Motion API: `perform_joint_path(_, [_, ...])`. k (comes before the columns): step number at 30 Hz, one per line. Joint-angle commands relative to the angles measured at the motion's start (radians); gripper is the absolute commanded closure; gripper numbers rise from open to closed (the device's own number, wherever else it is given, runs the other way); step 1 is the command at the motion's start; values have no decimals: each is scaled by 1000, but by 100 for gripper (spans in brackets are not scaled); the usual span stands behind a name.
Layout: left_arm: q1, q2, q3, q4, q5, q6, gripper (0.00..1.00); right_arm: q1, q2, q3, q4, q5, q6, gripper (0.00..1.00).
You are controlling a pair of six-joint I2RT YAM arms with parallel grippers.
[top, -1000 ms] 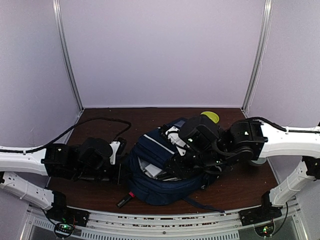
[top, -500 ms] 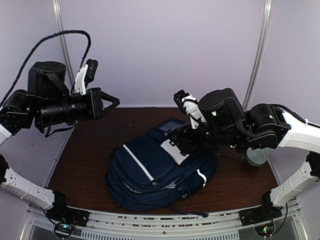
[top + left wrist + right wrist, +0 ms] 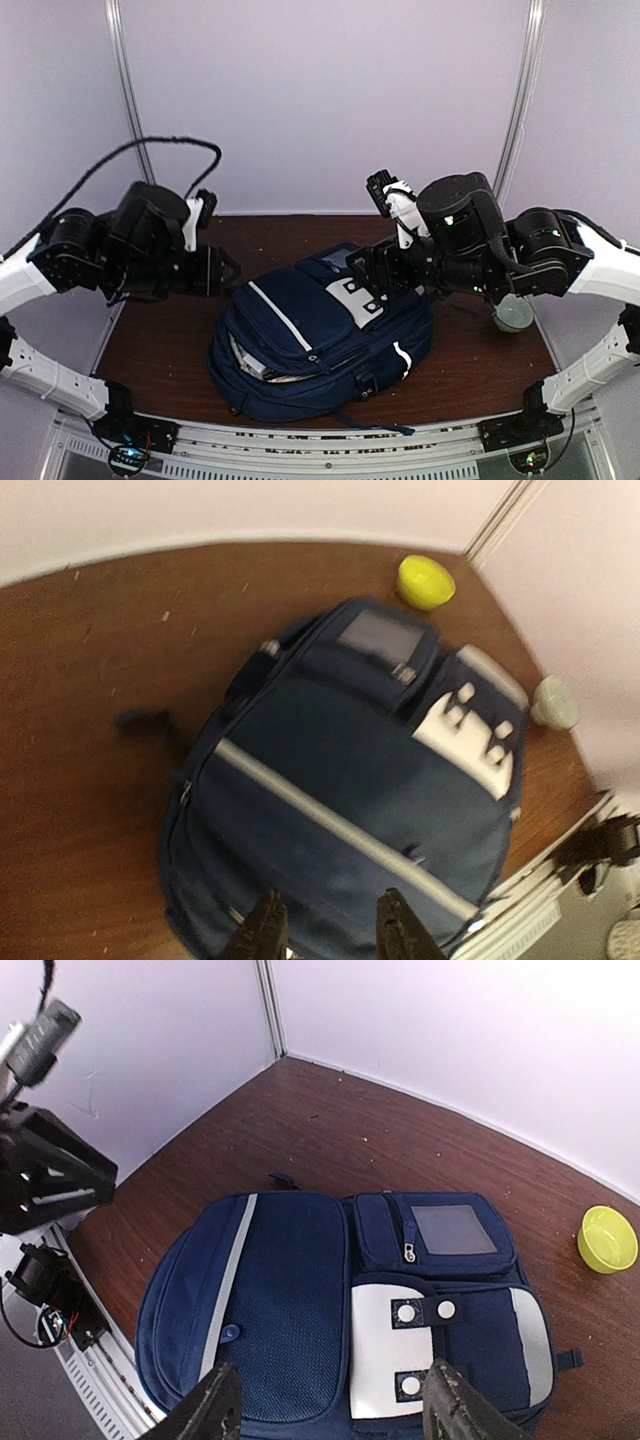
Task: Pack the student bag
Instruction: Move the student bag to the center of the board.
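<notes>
Lying front-up on the table (image 3: pixel 480 370), the student bag (image 3: pixel 320 340) sits below both arms. The left gripper (image 3: pixel 330 938) and right gripper (image 3: pixel 335 1405) hang above it, fingers apart, empty. Only the overhead view shows pale contents (image 3: pixel 262 368) at its gaping near edge; only wrist views show a yellow bowl (image 3: pixel 425 581).

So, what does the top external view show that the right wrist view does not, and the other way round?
Only the top external view shows the pale cup to the right of the student bag, and a gap open at the bag's near-left edge, with light things inside. Only the right wrist view shows the yellow bowl beside the bag. Both views show the bag lying flat on the table with its white patch facing up.
</notes>
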Motion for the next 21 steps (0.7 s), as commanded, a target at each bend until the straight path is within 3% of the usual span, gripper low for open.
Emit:
perform_joint_path(1, [6, -107, -205, -66, 50, -175, 66, -3, -27, -37, 17, -12, 23, 38])
perform_joint_path(7, [7, -173, -460, -1, 156, -268, 52, -3, -14, -66, 40, -48, 35, 38])
perform_joint_path(12, [12, -164, -486, 87, 120, -223, 48, -3, 11, -66, 40, -78, 46, 38])
perform_joint_path(15, [47, -146, -464, 91, 77, -119, 45, -3, 14, -69, 38, -92, 49, 38])
perform_joint_path(21, [223, -160, -488, 150, 135, 237, 46, -4, 14, -64, 2, -114, 37, 38])
